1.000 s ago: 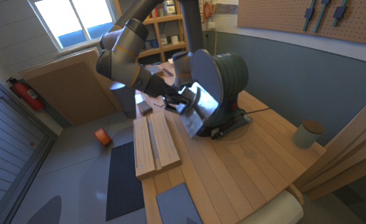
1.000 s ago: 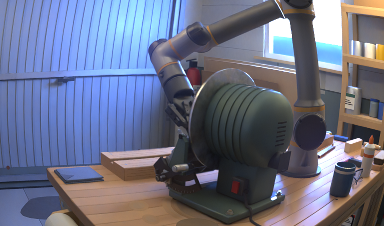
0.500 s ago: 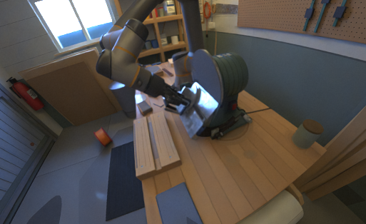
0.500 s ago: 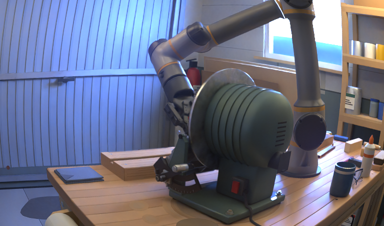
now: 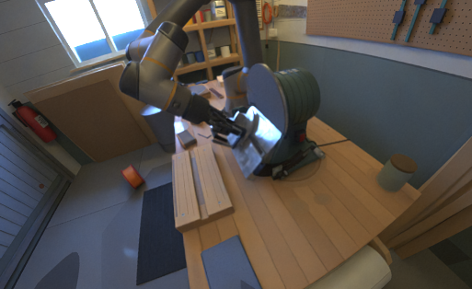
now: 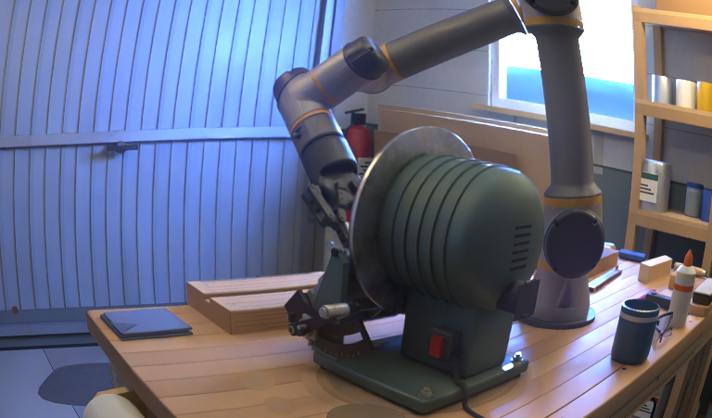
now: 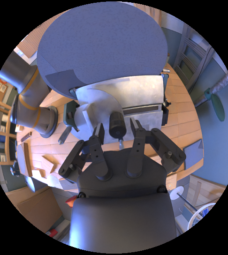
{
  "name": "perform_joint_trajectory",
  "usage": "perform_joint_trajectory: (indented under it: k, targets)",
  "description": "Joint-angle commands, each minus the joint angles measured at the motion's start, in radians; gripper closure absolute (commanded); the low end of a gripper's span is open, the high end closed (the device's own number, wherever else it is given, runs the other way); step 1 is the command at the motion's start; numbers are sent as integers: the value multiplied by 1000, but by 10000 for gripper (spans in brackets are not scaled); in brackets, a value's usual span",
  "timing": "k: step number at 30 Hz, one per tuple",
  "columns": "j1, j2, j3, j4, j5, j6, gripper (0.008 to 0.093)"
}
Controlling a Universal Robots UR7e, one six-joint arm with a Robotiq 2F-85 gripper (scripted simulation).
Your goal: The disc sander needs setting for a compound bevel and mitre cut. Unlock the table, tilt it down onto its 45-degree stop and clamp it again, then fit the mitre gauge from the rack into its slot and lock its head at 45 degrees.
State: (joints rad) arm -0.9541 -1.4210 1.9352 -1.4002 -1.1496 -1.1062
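Observation:
The mitre gauge's head (image 7: pixel 98 107) is partly hidden behind its dark round knob (image 7: pixel 116 124), which stands between the fingers of my open gripper (image 7: pixel 117 130); I hold nothing. The gauge sits on the sander's steel table (image 5: pixel 255 138), which is tilted steeply down in front of the sanding disc (image 7: pixel 103 40). The slot (image 7: pixel 141 110) runs across the table to the right of the knob. The green disc sander (image 6: pixel 446 267) stands mid-bench, with a lock lever (image 6: pixel 336 310) and tilt scale (image 6: pixel 341 346) low on its side.
A wooden rack (image 5: pixel 199 184) of two long blocks lies on the bench to the left of the sander. A grey pad (image 5: pixel 229 269) lies at the near edge. A lidded jar (image 5: pixel 395 172) stands at the right, a blue mug (image 6: pixel 635 331) and glue bottle (image 6: pixel 682 288) near the arm's base.

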Motion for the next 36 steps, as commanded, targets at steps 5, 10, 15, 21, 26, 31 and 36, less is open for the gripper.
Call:
perform_joint_trajectory:
  k: [5, 10, 15, 21, 26, 31, 36]
  targets:
    - [-9, 1, -26, 26, -6, -8, 434]
    - [-20, 5, -58, 58, -12, -17, 434]
    - [-30, 9, -88, 87, -19, -25, 434]
    - [-38, 13, -113, 112, -24, -32, 434]
    - [-40, 14, -122, 120, -26, -34, 434]
    - [-41, 14, -123, 121, -26, -34, 434]
    - [-41, 14, -123, 121, -26, -34, 434]
